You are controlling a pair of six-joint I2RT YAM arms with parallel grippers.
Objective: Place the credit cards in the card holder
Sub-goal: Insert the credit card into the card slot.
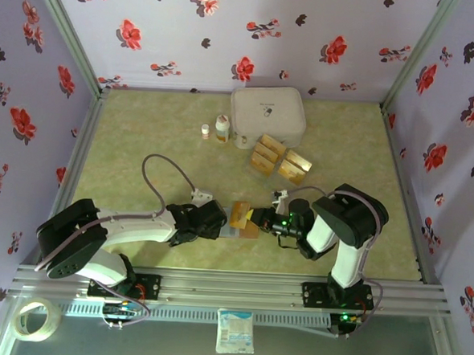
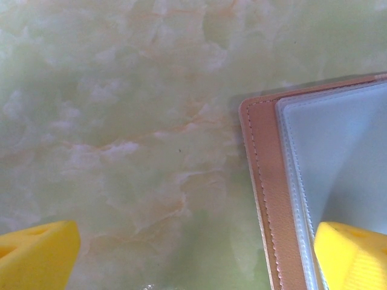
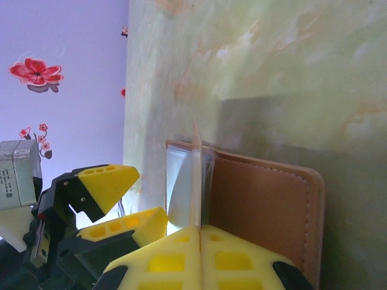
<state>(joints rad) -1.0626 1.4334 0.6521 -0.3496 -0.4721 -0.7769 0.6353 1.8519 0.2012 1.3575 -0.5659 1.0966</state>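
Since right claw [image 3: 199, 232] holds card [image 3: 196, 175] edge-on — face hidden.

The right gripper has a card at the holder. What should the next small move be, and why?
Probably ease the right gripper forward to slide its card deeper into the card holder. That gripper is shut on the card, which stands edge-on at the clear sleeve, apparently mostly outside. The open left gripper has one finger over the sleeve.

No legible text, white case [image 1: 267, 115] logo (blurred)
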